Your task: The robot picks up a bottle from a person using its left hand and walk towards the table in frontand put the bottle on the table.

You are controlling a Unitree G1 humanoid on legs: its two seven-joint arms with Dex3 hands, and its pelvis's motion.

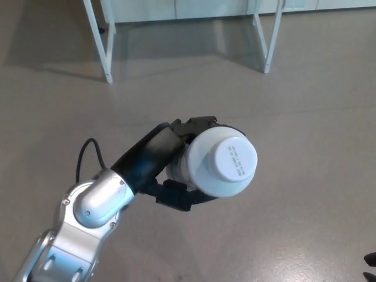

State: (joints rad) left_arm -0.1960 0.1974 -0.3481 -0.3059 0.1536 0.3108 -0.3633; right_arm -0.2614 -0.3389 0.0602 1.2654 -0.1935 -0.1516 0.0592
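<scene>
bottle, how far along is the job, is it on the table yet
Pickup looks done: the left hand is shut on the white bottle, with no person in view. In hand: the bottle is held above the floor. Left: reaching the table, only its white legs showing ahead, and setting the bottle down.

The bottle (pixel 220 161) in my left hand (pixel 155 154) is smooth white plastic, and its flat cap is faintly glossy. My fingers (pixel 176 197) look like matt black plastic. At seven o'clock my forearm (pixel 97 202) is silvery metal with a satin sheen. The floor (pixel 305 106) is smooth and dully shiny. The table legs (pixel 100 41) at eleven and one o'clock look like white painted metal.
</scene>
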